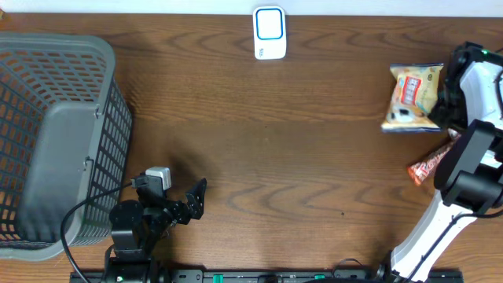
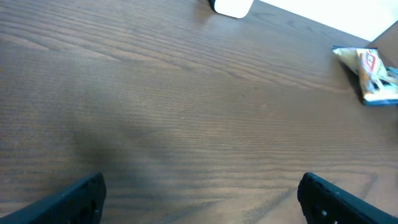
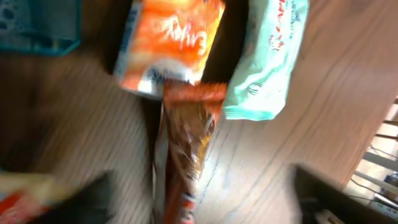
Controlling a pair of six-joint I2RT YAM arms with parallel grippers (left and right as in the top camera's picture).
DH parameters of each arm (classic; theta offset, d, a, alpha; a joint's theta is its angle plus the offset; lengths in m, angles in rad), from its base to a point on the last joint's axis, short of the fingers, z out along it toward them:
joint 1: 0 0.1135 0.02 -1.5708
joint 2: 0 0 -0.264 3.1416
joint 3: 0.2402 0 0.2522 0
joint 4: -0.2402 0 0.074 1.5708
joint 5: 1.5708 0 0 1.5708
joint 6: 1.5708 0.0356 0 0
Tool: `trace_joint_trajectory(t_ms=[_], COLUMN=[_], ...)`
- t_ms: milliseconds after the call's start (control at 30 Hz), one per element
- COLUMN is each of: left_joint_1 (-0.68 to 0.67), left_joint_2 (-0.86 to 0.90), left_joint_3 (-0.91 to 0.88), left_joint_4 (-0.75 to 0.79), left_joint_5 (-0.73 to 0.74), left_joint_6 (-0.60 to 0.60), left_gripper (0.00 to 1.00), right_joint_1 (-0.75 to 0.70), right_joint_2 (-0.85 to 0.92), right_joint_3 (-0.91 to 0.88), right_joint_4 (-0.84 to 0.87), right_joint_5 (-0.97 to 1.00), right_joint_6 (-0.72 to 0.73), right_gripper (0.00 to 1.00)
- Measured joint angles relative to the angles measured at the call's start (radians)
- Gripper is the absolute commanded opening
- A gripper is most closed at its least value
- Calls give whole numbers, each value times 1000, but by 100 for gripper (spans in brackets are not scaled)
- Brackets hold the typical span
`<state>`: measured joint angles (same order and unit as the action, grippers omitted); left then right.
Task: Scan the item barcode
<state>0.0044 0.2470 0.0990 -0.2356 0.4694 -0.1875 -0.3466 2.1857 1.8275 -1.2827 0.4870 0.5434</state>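
Note:
The white and blue scanner (image 1: pixel 269 33) stands at the table's far edge; its base shows as the scanner (image 2: pixel 231 6) in the left wrist view. A cream snack bag (image 1: pixel 413 96) and a red-brown bar (image 1: pixel 428 167) lie at the right, beside the right arm (image 1: pixel 471 86). In the blurred right wrist view my right gripper (image 3: pixel 205 193) is open, and the brown bar (image 3: pixel 186 149) lies on the wood between its spread fingers, ungripped. Beyond it lie an orange packet (image 3: pixel 171 43) and a mint-green packet (image 3: pixel 267 56). My left gripper (image 1: pixel 192 200) is open and empty, low over bare wood (image 2: pixel 202 193).
A large grey basket (image 1: pixel 55 141) fills the table's left side, just behind the left arm. A teal object (image 3: pixel 37 25) sits at the upper left of the right wrist view. The snack bag (image 2: pixel 370 74) shows far right in the left wrist view.

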Motion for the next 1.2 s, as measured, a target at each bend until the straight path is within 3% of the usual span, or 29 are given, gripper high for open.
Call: trace_joint_trajectory(t_ms=[200, 433, 600, 900, 1200], left_joint_1=[0, 0, 0, 0, 0], left_joint_2=[0, 0, 0, 0, 0], left_joint_3=[0, 0, 0, 0, 0], left_joint_4=[0, 0, 0, 0, 0], left_joint_5=[0, 0, 0, 0, 0], left_joint_6=[0, 0, 0, 0, 0], left_gripper=[98, 99, 99, 99, 99], right_joint_1=[23, 82, 80, 80, 80], right_joint_2=[-141, -517, -748, -949, -1047], right_joint_3=[10, 37, 45, 45, 24], right_joint_4=[-8, -66, -84, -141, -76], right_joint_5=[-191, -441, -507, -541, -587], right_joint_6=[-106, -216, -238, -243, -317], right_gripper=[99, 99, 99, 99, 99])
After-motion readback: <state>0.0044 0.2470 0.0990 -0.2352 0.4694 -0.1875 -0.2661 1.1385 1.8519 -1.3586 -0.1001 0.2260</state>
